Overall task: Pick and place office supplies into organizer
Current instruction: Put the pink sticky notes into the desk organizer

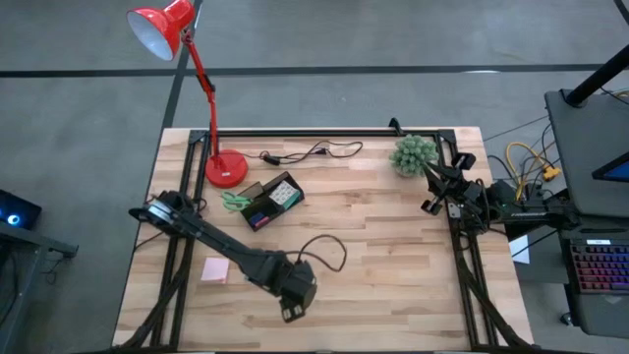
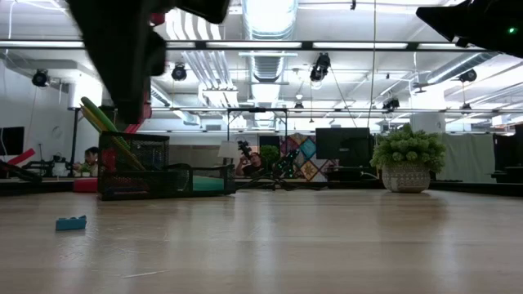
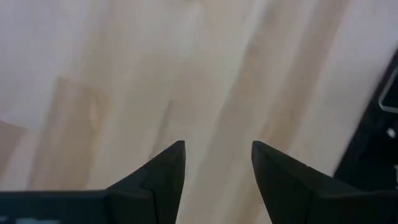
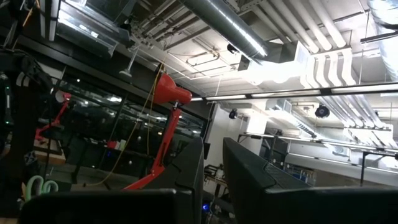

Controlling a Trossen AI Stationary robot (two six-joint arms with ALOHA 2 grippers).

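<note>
My left gripper (image 1: 293, 313) hangs above bare wood near the table's near edge, pointing steeply down. It is open, with only tabletop between its fingers (image 3: 217, 155). The black organizer (image 1: 270, 203) stands at the far left beside the lamp base, and green scissor handles stick up out of it. Green-handled scissors (image 1: 234, 202) stand in its left side. A pink sticky-note pad (image 1: 215, 269) lies flat left of my left arm. A small teal piece (image 2: 71, 222) rests on the wood. My right gripper (image 4: 213, 163) is parked at the table's right edge, tilted upward, with a narrow empty gap.
A red desk lamp's base (image 1: 225, 169) stands at the far left, with a black cable (image 1: 307, 151) running along the far edge. A green plant ball in a pot (image 1: 413, 154) sits at the far right. Bare wood spans the table's middle and right.
</note>
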